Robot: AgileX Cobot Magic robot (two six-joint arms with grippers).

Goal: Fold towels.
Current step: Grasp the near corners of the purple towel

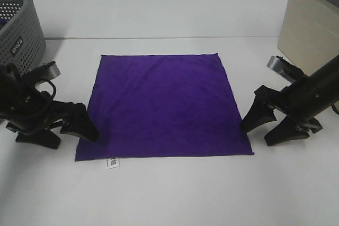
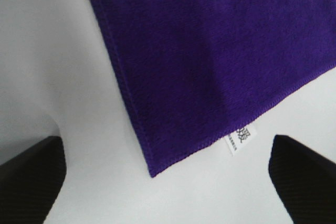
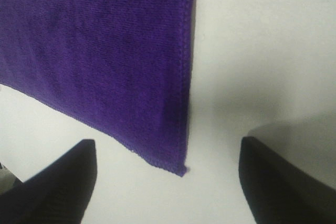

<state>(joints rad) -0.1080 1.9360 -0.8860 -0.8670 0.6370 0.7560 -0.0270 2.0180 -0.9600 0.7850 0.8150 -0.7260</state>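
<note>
A deep purple square towel (image 1: 161, 105) lies flat and spread out on the white table, its small white label (image 1: 113, 162) at the near left corner. My left gripper (image 1: 69, 133) is open and empty, low over the table just left of the towel's near left corner. The left wrist view shows that corner (image 2: 210, 66) and the label (image 2: 239, 140) between the fingers (image 2: 31, 177). My right gripper (image 1: 265, 128) is open and empty just right of the near right corner. The right wrist view shows that corner (image 3: 105, 51) between the fingers (image 3: 58, 187).
A grey perforated basket (image 1: 18, 22) stands at the far left. A beige box (image 1: 310, 22) stands at the far right. The white table (image 1: 175, 194) extends in front of the towel and behind it.
</note>
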